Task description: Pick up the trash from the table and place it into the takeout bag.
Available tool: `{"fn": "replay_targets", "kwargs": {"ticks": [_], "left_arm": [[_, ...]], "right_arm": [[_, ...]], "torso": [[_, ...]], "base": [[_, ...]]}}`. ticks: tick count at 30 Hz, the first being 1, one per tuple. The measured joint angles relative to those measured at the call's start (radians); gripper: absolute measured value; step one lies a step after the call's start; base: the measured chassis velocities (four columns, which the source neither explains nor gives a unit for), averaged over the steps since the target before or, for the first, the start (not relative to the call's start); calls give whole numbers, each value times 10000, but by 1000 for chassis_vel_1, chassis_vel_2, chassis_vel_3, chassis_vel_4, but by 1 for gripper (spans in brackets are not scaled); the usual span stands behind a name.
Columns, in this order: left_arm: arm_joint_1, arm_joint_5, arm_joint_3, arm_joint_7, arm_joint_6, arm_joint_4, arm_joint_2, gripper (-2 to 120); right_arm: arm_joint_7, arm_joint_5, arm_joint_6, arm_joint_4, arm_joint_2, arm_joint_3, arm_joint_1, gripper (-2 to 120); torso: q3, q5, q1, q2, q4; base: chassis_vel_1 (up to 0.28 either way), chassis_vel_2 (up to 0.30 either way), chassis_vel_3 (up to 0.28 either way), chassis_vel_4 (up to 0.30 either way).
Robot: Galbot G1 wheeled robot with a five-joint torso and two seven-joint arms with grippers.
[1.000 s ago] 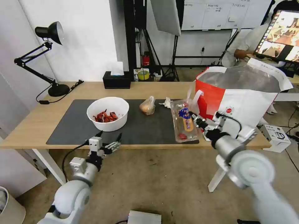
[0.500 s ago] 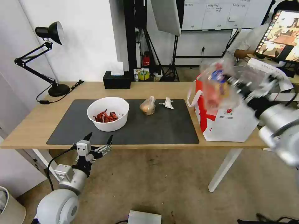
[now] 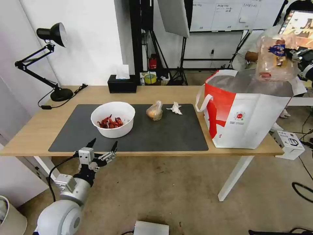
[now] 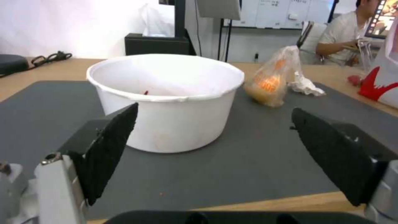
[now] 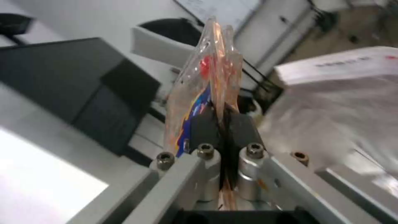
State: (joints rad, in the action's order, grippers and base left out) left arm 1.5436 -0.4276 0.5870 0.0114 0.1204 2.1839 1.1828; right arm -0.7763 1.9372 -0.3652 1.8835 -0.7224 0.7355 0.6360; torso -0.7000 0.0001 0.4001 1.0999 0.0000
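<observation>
My right gripper [image 5: 222, 124] is shut on the edge of the clear plastic package [image 3: 273, 58] with a blue label, holding it up over the open top of the takeout bag [image 3: 243, 112], whose foil lining [image 5: 331, 124] lies below the package [image 5: 207, 81]. On the table's dark mat [image 3: 169, 133] stand the white bowl of red shells [image 3: 112, 119], the small bag of orange-brown food [image 3: 155, 111] and the crumpled tissue [image 3: 175, 108]. My left gripper [image 3: 101, 150] hangs open just off the table's front edge, facing the bowl [image 4: 166, 99], with the food bag [image 4: 271, 82] and tissue [image 4: 304, 87] beyond.
A black tissue box [image 3: 122, 84] sits at the table's back edge and a black desk lamp [image 3: 52, 58] at its back left. Light stands and a screen fill the room behind. A white box [image 3: 288, 140] lies on the floor at the right.
My right arm has lifted the plastic package from in front of the bag up and to the right, over the bag's opening. The left gripper has hardly moved.
</observation>
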Motion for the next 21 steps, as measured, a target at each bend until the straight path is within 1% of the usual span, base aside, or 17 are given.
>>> {"fn": "replay_targets", "kwargs": {"ticks": [2,3,4,5,7,8,11,12,14,21], "left_arm": [[-3,-14,-6,3,-5,35,21,100],[-3,-14,-6,3,-5,35,21,100],[-4,-15,-16,6,-5,37,40,100],[-5,-16,-25,6,-5,38,51,100],[-15,-8,-86,8,-9,20,105,100],[-15,-8,-86,8,-9,20,105,100],[-9,19,-186,7,-10,-6,222,100],[-9,19,-186,7,-10,-6,222,100],[32,45,-235,4,-10,-6,284,100],[29,45,-174,-5,-10,-4,298,100]], "right_arm": [[-720,336,-12,-316,22,-246,-464,0],[-720,336,-12,-316,22,-246,-464,0],[-1095,508,-12,-475,18,-389,-752,0],[-1247,558,-6,-547,7,-465,-880,0],[-1833,721,89,-1137,-132,-1011,-1645,0],[-1833,721,89,-1137,-132,-1011,-1645,0],[-2208,732,59,-1758,-360,-1529,-2239,0],[-2208,732,59,-1758,-360,-1529,-2239,0],[-2446,688,-108,-2161,-601,-1842,-2520,0],[-2775,533,-507,-2483,-1082,-2240,-2686,0]], "torso": [[0,1,0,0,-1],[0,1,0,0,-1],[0,1,0,0,0],[0,-1,0,0,-1],[0,-2,0,1,2],[0,-2,0,1,2],[0,-1,0,0,0],[0,-1,0,0,0],[0,-1,0,0,0],[0,-1,0,0,1]], "base": [[0,0,0,0],[0,0,0,0],[0,0,0,0],[0,0,0,0],[0,0,0,0],[0,0,0,0],[0,0,0,0],[0,0,0,0],[0,0,0,0],[0,0,0,0]]}}
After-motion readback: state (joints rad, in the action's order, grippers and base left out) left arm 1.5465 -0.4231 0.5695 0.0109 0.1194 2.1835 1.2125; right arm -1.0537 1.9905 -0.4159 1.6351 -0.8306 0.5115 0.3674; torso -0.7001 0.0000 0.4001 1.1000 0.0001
